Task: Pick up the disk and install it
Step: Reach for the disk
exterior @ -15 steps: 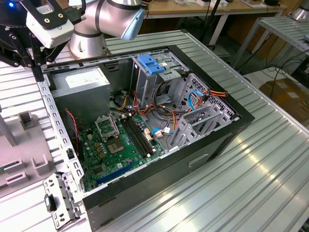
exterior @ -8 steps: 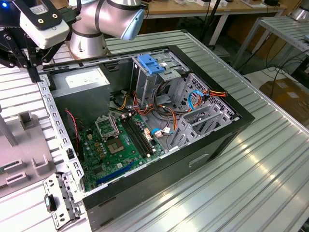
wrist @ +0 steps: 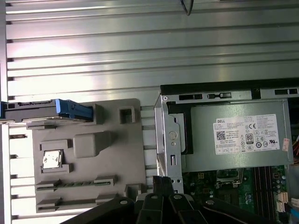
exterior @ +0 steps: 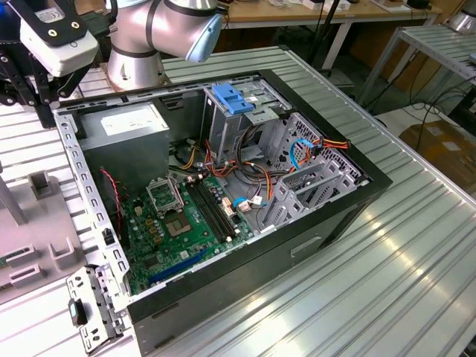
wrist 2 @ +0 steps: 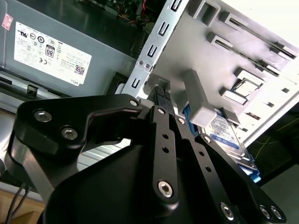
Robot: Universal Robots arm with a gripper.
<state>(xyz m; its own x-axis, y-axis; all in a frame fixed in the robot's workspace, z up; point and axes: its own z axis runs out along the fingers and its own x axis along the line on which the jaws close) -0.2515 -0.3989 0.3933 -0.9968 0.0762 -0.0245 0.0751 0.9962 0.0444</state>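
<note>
The disk (wrist 2: pixel 225 132) is standing on its edge in a slot at one end of the grey tray (wrist: pixel 117 154), with its blue side rails showing. The gripper (wrist 2: pixel 162 93) is hanging above the tray, its fingers pressed together and holding nothing. I think the picking-up is not yet done. The disk is wearing a white label with a blue band. Beside the tray, the grey power box (wrist: pixel 233 154) is wearing a white sticker (wrist: pixel 247 135) with small black print.
</note>
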